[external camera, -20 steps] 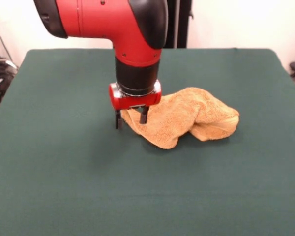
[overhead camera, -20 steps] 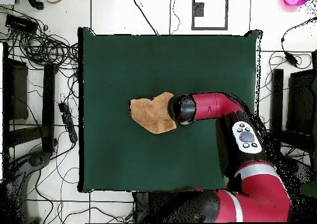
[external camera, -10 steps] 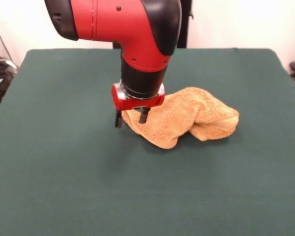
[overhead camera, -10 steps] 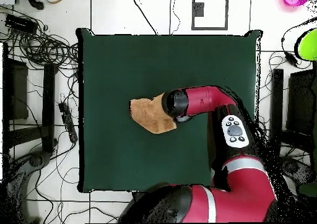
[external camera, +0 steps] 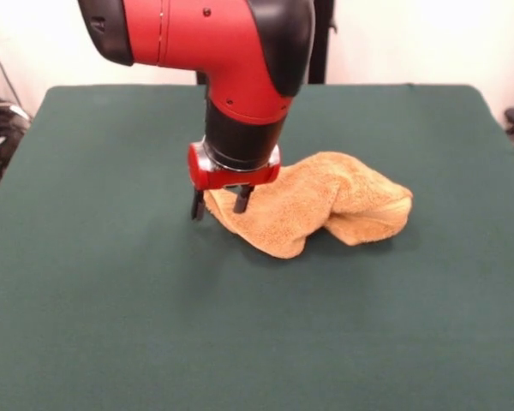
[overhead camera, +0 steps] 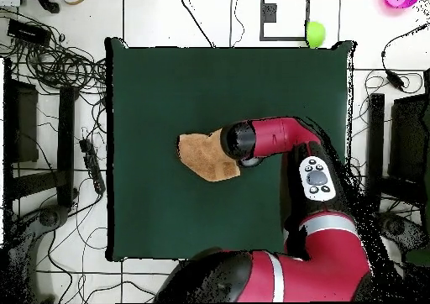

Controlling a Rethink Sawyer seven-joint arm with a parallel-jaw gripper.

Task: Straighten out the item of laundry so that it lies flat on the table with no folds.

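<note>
The golden-orange item of laundry (external camera: pixel 325 205) lies bunched and folded over itself near the middle of the green table (external camera: pixel 111 300). My gripper (external camera: pixel 218 204) stands low at the towel's left end, its two dark fingers (external camera: pixel 241 199) apart and open, one on each side of the towel's left corner. In the overhead view the towel (overhead camera: pixel 204 155) shows as a crumpled patch, and the red wrist (overhead camera: pixel 238 141) covers its right edge and hides the fingers.
Green felt stretches wide on every side of the towel. Beyond the table's edges in the overhead view lie cables (overhead camera: pixel 63 61) and dark equipment (overhead camera: pixel 21 120) on a tiled floor.
The gripper has shifted a little to the left in the front view, and the towel's right end and lower tip have slid slightly left with it. The arm's elbow has swung round.
</note>
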